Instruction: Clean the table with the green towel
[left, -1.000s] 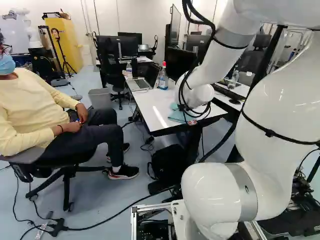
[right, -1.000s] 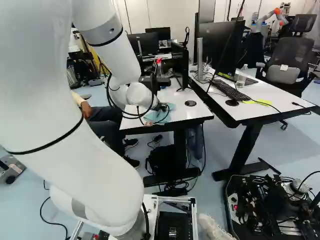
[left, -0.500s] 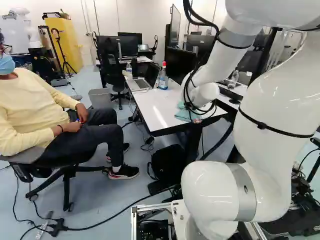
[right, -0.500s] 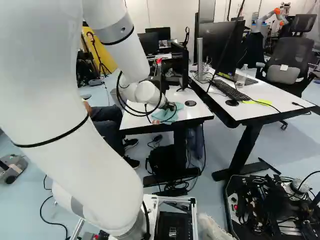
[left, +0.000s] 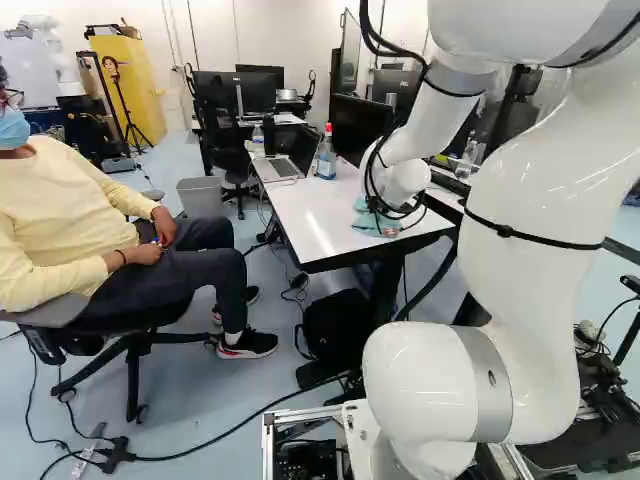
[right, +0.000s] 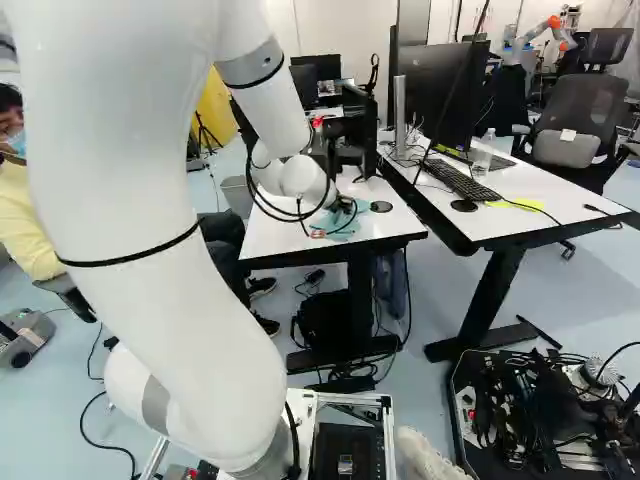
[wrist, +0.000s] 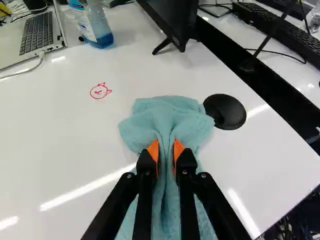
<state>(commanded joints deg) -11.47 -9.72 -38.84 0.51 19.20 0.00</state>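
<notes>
Where the claw (right: 346, 206) pinches, towel (wrist: 150, 119), partly hidden

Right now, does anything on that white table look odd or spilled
Yes, a small red doodle, like an eared face, marks the white table between the towel and the laptop; I see no spill.

All 3 views bright, light even. Wrist view: bar-shaped glare on the glossy table (wrist: 60, 140), 1 long streak near the towel (wrist: 172, 117), 1 short streak beside the black disc (wrist: 225, 111). Base views: small glints on the arm (left: 535, 190); its white shell looks nearly washed out in the right base view; dim under the table.
</notes>
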